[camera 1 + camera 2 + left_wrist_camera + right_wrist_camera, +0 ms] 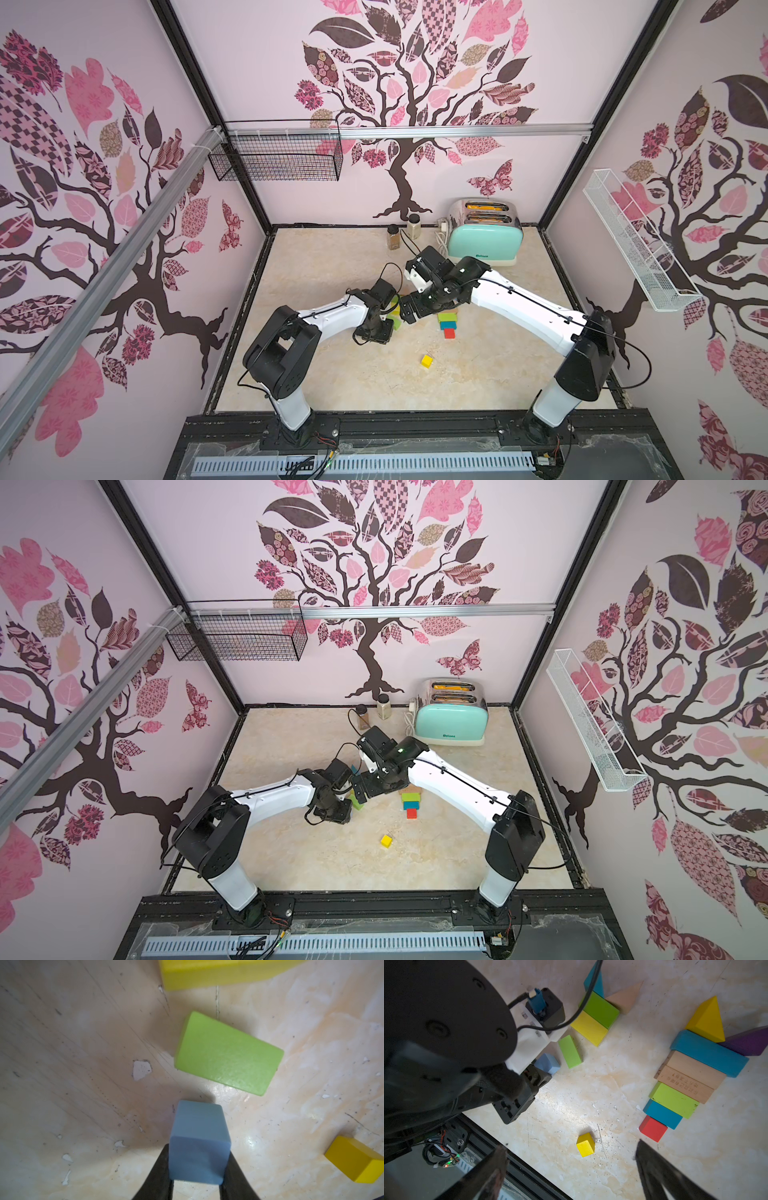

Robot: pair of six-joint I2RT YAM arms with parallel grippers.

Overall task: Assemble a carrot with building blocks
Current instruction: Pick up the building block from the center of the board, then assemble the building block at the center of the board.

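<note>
Left gripper [198, 1159] clamps the light blue cube [199, 1136] by its sides, beside the loose green brick [226, 1053], likely for lifting. Right gripper [570, 1147] gapes, empty. The tapered carrot row [675, 1099] lies flat, well apart.

Lone cube [427, 360] before block row [448, 325], toaster [484, 243] behind

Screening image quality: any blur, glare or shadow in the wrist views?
Left wrist view: the light blue cube looks soft, with a dark shadow on the table. Right wrist view: right gripper fingers blurred; glare on the table near the yellow cube.
</note>
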